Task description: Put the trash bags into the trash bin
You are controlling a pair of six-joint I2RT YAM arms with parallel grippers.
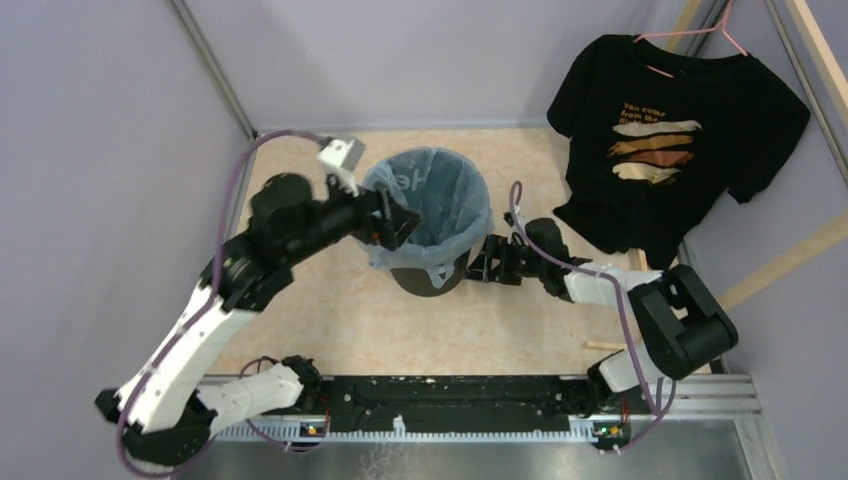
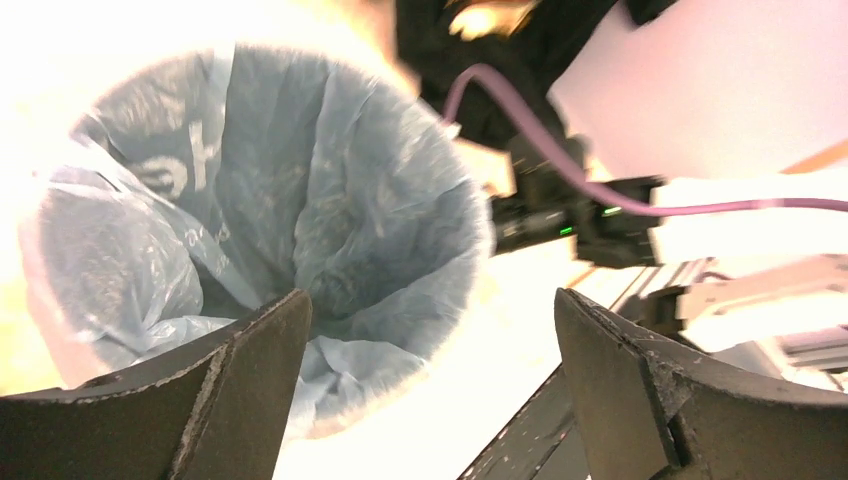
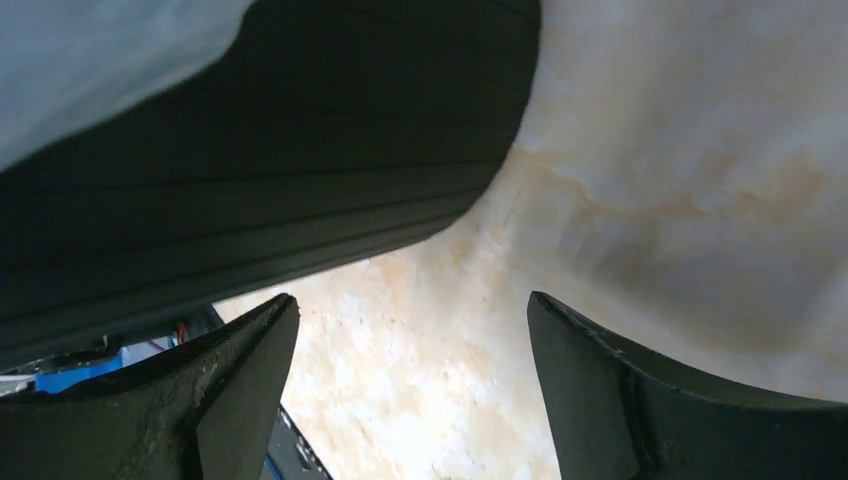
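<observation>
The light-blue trash bag (image 1: 432, 192) lines the round black trash bin (image 1: 430, 278) in the middle of the table, its rim folded over the bin's edge and hanging down the outside. In the left wrist view the bag (image 2: 300, 200) gapes wide. My left gripper (image 1: 396, 226) (image 2: 430, 298) hovers at the bin's left rim, open, with nothing between its fingers. My right gripper (image 1: 476, 266) (image 3: 410, 300) sits low beside the bin's right side, open and empty, with the bin's black wall (image 3: 300, 150) just ahead and the bag's edge (image 3: 100, 60) above it.
A black printed T-shirt (image 1: 680, 140) hangs on a pink hanger at the back right. A wooden beam (image 1: 790, 260) leans at the right edge. Purple walls enclose the table on the left and at the back. The arms' mounting rail (image 1: 450, 395) runs along the near edge.
</observation>
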